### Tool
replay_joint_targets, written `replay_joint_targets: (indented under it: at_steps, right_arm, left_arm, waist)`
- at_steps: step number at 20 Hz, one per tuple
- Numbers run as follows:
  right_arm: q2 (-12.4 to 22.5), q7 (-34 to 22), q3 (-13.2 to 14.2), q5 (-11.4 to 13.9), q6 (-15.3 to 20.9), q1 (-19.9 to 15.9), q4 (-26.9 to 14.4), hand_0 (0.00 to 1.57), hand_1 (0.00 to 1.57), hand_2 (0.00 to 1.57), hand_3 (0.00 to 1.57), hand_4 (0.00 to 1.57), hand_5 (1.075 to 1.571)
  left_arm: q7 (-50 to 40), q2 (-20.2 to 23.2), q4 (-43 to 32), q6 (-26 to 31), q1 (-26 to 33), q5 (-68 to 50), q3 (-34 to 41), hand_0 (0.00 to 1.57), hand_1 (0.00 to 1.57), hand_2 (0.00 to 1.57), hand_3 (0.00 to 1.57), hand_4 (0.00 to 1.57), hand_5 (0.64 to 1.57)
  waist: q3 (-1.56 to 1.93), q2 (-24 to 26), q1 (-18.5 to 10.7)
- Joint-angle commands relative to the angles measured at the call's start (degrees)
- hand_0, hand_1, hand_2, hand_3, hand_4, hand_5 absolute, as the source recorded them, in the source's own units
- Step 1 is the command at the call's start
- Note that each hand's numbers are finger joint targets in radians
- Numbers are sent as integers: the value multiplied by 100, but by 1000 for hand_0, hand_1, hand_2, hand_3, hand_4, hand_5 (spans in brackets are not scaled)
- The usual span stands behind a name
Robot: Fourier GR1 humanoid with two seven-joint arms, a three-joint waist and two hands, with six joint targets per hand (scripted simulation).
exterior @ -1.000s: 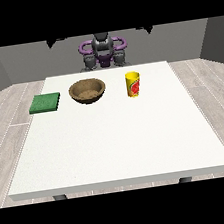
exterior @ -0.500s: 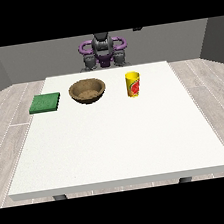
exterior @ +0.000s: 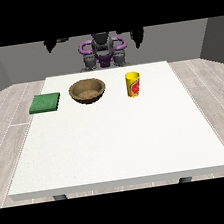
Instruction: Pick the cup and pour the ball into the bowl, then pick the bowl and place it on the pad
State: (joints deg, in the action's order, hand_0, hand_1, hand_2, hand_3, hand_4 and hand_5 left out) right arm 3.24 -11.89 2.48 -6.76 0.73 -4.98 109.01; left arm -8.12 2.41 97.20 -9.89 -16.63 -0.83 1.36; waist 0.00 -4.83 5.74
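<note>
I can't see the ball; the cup's (exterior: pixel 133 84) inside is hidden. Both hands, upper left (exterior: pixel 50 44) and upper right (exterior: pixel 137 34), hang raised, touching nothing; finger spread, I cannot tell. Cup stands right of the bowl (exterior: pixel 87 91), pad (exterior: pixel 45 102) left.

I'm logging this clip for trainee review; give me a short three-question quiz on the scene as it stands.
1. True or false: the yellow cup stands upright on the white table.
2. Which thing lies farthest toward the view's left? A) the wooden bowl B) the green pad C) the cup
3. Fill in: the bowl sits between the pad and the ____.

Key
1. True. It stands upright, apart from the bowl.
2. B. The pad lies at the view's left, with the bowl next to it and the cup beyond.
3. cup. Neither raised hand, at the view's left or right, touches anything.
</note>
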Motion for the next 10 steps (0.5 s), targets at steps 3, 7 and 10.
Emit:
replay_joint_targets:
  at_steps: [3,7,10]
  right_arm:
    - [343,514,516,-479,-435,-389,-233,0,0,0,0,691,1547]
    - [331,913,535,-382,-521,-137,-352,0,0,0,0,681,1551]
    - [400,982,664,-538,-625,-269,-460,0,0,0,0,676,1559]
  left_arm:
    - [1520,271,-884,216,-119,12,458,0,0,0,0,555,1496]
    - [2413,217,-1748,498,187,-26,460,0,0,0,0,360,1483]
    - [2868,305,-2495,630,-125,-125,682,0,0,0,0,187,1472]
  waist:
    - [-2,-1046,139]
    - [-2,-1000,140]
    - [-2,-1140,203]
